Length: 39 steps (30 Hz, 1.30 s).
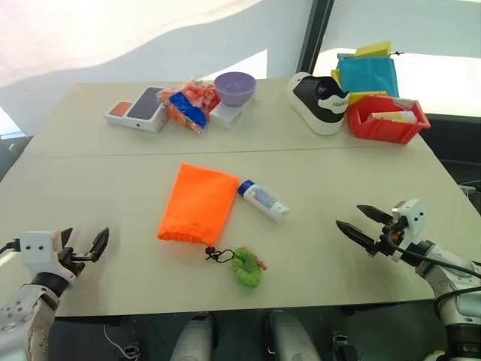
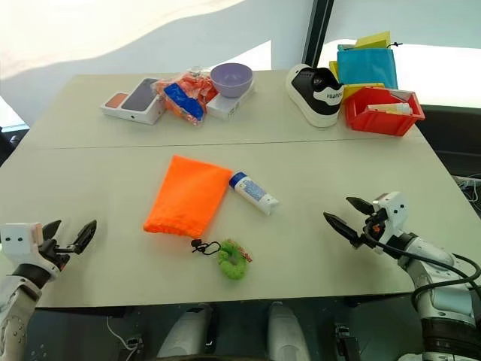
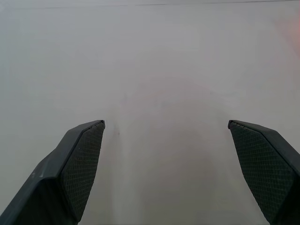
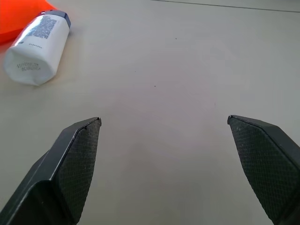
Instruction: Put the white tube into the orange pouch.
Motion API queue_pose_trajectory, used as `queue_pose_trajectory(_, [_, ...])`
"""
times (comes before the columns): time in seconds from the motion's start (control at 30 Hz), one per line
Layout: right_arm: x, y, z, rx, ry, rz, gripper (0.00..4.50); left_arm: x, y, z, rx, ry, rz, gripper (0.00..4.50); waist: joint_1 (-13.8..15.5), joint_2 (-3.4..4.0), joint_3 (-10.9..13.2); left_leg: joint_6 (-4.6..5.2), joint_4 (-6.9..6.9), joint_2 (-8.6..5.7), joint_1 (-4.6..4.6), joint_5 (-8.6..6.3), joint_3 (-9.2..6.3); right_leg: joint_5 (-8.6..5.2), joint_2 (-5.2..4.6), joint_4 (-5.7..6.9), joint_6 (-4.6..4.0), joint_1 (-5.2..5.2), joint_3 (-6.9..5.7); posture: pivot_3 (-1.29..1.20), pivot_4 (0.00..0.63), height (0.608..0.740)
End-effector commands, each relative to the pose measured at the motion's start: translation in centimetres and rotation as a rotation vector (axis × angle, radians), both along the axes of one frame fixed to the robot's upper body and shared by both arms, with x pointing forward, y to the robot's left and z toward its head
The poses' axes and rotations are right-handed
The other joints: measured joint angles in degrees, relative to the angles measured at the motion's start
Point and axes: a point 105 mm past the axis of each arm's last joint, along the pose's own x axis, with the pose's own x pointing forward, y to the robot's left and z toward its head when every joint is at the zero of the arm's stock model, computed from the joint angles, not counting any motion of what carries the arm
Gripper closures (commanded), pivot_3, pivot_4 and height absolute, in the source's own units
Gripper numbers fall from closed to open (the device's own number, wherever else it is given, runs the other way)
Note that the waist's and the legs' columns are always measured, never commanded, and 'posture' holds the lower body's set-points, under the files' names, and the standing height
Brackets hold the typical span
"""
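White tube (image 1: 263,199) lying just right of orange pouch (image 1: 198,204); left gripper (image 1: 85,247), right gripper (image 1: 362,226) both spread wide, empty, well apart from both.

So the orange pouch (image 1: 198,204) is lying flat mid-counter (image 1: 113,173), with the white tube (image 1: 263,200) right at its 3 o'clock, cap end just beside the fabric. The green ring (image 1: 247,267) sits off the pouch's 5 o'clock. Left gripper (image 1: 84,247) at 8 and right gripper (image 1: 362,224) at 4 both have fingers spread, holding nothing.
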Motion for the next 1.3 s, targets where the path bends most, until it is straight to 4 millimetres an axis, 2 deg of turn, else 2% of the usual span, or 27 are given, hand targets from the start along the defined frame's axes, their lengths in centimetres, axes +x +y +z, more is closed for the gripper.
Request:
queue_pose_trajectory(0.03, [0.2,0.2,1.2,-0.023,-0.058,0.009,0.02,0.1,0.2,1.1,0.049,-0.034,0.001,0.00,0.00,0.00,0.00,0.00,0.00,0.00,0.00,0.00,0.00,0.00,0.00,0.00,0.00,0.00,0.00,0.00,0.150,0.740])
queue_pose_trajectory(0.2, [0.1,0.3,1.7,-0.033,-0.070,0.012,0.02,0.5,-0.4,1.2,0.018,-0.041,-0.026,0.00,0.02,0.00,0.00,0.00,0.02,0.00,0.00,0.00,0.01,0.01,0.01,0.00,0.01,0.01,0.00,0.00,0.150,0.740])
queue_pose_trajectory(0.3, [0.1,1.1,1.8,-0.033,-0.076,0.032,0.02,0.7,-1.2,1.4,0.039,-0.039,-0.058,0.00,0.02,0.00,0.00,0.00,0.02,0.00,0.01,0.00,0.01,0.01,0.01,0.00,0.02,0.02,0.00,0.00,0.150,0.740])
queue_pose_trajectory(0.47, [0.2,3.7,2.6,-0.016,-0.097,0.116,0.02,0.4,-4.3,2.5,0.060,-0.071,-0.217,0.00,-0.09,0.00,-0.01,0.00,0.02,0.03,0.03,0.00,0.02,0.02,0.03,0.01,0.02,0.02,0.03,0.00,0.150,0.740])
queue_pose_trajectory(0.63, [-0.5,7.1,2.7,-0.006,-0.089,0.244,0.02,0.7,-7.2,1.9,0.261,-0.040,-0.399,0.00,0.01,0.02,-0.03,0.00,0.02,0.04,0.08,0.00,0.04,0.03,0.08,0.04,-0.01,0.04,0.05,0.00,0.150,0.740])
queue_pose_trajectory(0.9, [-2.4,11.2,3.0,0.000,-0.084,0.409,0.02,-0.4,-10.3,1.7,0.393,-0.020,-0.676,0.00,0.01,0.02,-0.02,0.00,0.01,0.06,0.07,0.00,0.05,0.02,0.06,0.04,-0.02,0.02,0.07,0.00,0.150,0.740])
queue_pose_trajectory(1.03, [-3.0,12.5,2.7,-0.001,-0.075,0.457,0.02,-0.9,-11.2,1.2,0.478,0.010,-0.795,0.00,0.01,0.02,-0.02,0.01,0.02,0.08,0.08,0.00,0.06,0.02,0.06,0.04,-0.02,0.02,0.07,0.00,0.150,0.740])
queue_pose_trajectory(1.1, [-3.1,12.8,2.5,0.001,-0.072,0.465,0.02,-0.7,-11.5,1.4,0.491,-0.005,-0.812,0.00,0.01,0.02,-0.02,0.01,0.03,0.09,0.07,0.00,0.06,0.03,0.05,0.04,-0.03,0.02,0.07,0.00,0.150,0.740])
queue_pose_trajectory(1.3, [-3.2,13.2,2.3,-0.008,-0.066,0.483,0.02,2.0,-11.9,3.2,0.570,-0.124,-0.741,0.00,0.14,0.02,-0.03,0.01,0.06,0.09,0.05,0.00,0.06,0.04,0.09,0.05,-0.02,0.04,0.03,0.00,0.150,0.740])
